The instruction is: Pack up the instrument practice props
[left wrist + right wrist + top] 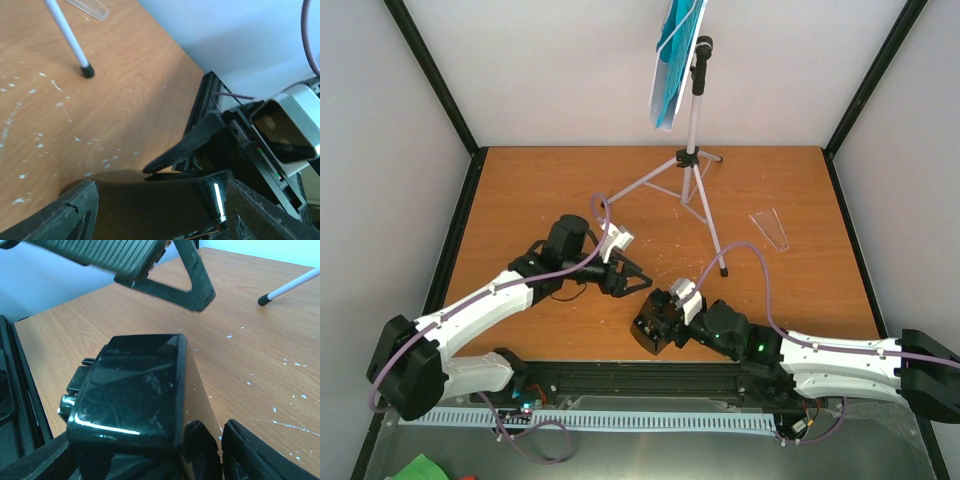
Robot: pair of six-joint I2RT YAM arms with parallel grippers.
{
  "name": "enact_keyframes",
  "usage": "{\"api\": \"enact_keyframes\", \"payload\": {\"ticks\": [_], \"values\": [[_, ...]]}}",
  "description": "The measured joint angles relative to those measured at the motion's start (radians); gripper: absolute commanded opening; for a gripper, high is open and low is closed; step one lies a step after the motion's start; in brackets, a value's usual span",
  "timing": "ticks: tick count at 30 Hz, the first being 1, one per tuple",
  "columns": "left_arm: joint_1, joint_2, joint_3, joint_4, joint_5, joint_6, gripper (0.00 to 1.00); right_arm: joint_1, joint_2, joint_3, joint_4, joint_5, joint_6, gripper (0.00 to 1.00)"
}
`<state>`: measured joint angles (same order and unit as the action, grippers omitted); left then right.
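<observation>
The grey tripod music stand [692, 165] stands at the back centre with cyan sheet-music pages [672, 60] on its tray. The black metronome [653, 328] is near the front centre. My right gripper [665, 318] is closing on it; in the right wrist view the metronome [135, 385] fills the space between that gripper's [150, 460] jaws. My left gripper [632, 277] is open just left of and behind the metronome. In the left wrist view the glossy metronome [150, 212] spans the gap between the spread jaws of the left gripper [161, 197]; contact cannot be told.
A clear plastic piece [770, 228] lies on the table at the right, also in the left wrist view [90, 6]. A tripod leg's black foot [723, 271] rests near the right arm and shows in both wrist views [87, 71] [262, 300]. Black frame posts edge the table.
</observation>
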<state>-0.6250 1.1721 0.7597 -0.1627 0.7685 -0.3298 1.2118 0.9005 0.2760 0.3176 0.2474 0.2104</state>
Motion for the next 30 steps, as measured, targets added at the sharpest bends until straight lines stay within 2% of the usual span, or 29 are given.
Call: {"api": "enact_keyframes", "payload": {"ticks": [10, 15, 25, 30], "values": [[-0.050, 0.059, 0.007, 0.031, 0.074, 0.005, 0.59, 0.000, -0.012, -0.003, -0.014, 0.000, 0.008, 0.63], [-0.051, 0.104, 0.055, 0.033, 0.103, 0.007, 0.59, 0.000, -0.007, -0.001, -0.015, 0.000, 0.000, 0.61], [-0.052, 0.134, 0.055, 0.032, 0.131, 0.027, 0.58, 0.000, 0.003, 0.000, -0.007, 0.007, 0.002, 0.61], [-0.055, 0.142, 0.055, 0.032, 0.143, 0.037, 0.58, 0.001, -0.015, -0.006, -0.018, 0.008, 0.012, 0.64]]}}
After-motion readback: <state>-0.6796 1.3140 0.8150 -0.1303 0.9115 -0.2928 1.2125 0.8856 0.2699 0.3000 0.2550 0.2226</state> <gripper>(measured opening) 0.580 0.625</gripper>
